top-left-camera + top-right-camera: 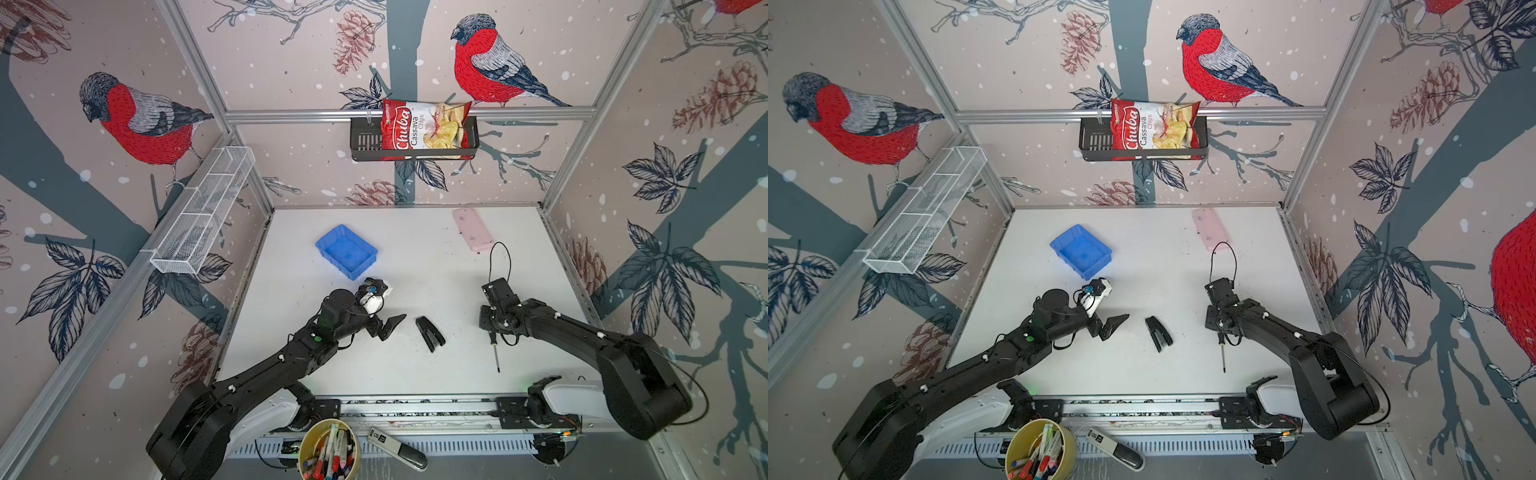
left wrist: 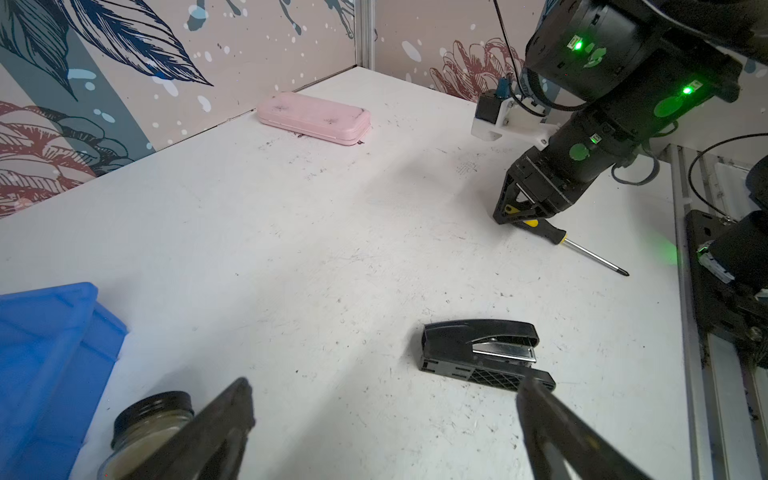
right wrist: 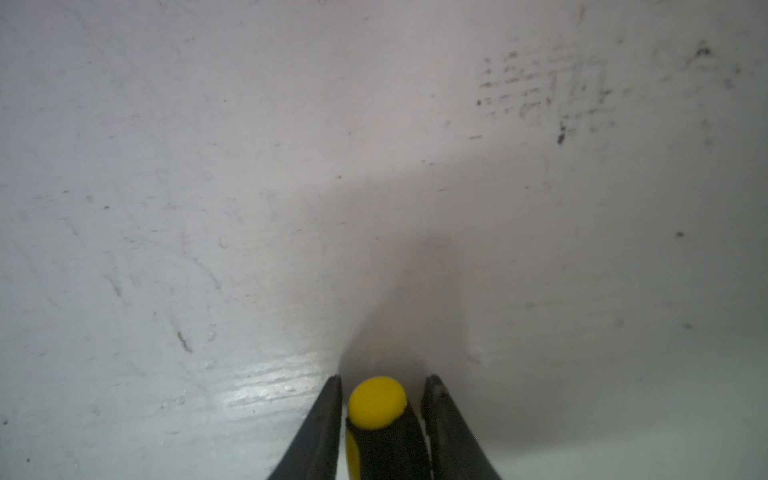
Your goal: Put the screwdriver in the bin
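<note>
Right gripper (image 3: 384, 376) is down at four o'clock on the table (image 1: 415, 270), jaws narrow and pinching the black-and-yellow handle of the screwdriver (image 1: 493, 340), which lies flat with its shaft pointing to six o'clock. The blue bin (image 1: 347, 249) sits well apart at ten o'clock. The left gripper (image 1: 390, 326) hovers wide open beside the stapler (image 1: 430, 334).
</note>
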Controlling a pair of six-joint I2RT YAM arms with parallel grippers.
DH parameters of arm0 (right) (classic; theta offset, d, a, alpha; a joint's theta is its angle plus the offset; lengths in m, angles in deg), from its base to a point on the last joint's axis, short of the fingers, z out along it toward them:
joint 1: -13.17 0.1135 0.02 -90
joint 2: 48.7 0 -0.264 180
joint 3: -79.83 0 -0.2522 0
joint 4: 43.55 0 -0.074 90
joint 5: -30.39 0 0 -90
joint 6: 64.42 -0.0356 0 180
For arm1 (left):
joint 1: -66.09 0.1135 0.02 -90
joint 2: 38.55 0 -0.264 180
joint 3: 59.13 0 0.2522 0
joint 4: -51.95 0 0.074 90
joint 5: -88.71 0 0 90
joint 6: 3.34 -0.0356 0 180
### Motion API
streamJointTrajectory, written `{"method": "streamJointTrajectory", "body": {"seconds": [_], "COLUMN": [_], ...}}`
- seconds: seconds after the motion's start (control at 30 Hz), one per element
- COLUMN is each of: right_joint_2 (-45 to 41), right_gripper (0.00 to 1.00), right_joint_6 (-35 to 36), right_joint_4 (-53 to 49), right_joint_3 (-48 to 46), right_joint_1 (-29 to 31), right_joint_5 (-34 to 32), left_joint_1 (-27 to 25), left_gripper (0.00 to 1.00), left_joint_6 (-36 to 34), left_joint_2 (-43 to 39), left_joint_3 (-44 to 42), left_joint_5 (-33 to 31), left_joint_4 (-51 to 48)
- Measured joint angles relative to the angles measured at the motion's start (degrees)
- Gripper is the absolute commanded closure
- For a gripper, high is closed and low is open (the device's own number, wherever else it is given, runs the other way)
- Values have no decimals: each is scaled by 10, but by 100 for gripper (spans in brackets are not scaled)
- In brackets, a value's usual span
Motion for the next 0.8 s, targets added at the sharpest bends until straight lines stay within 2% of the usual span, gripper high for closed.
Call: {"method": "streamJointTrajectory", "body": {"seconds": [0.07,0.43,0.8], "right_joint_2": [0,-7,-46], "right_gripper": [73,80,86], "right_joint_6": [3,12,17], "right_joint_4": [0,-5,-13], "right_joint_3": [1,11,38], "right_joint_1": [0,0,0], "right_joint_5": [0,11,18], "left_joint_1": [0,-1,-2], "left_gripper": [3,3,2], "left_joint_6": [3,21,87], "left_joint_2": [0,0,26], "left_joint_3": [-1,-1,-1], "left_joint_5": [-2,-12,-16], "left_joint_4": [0,9,56]}}
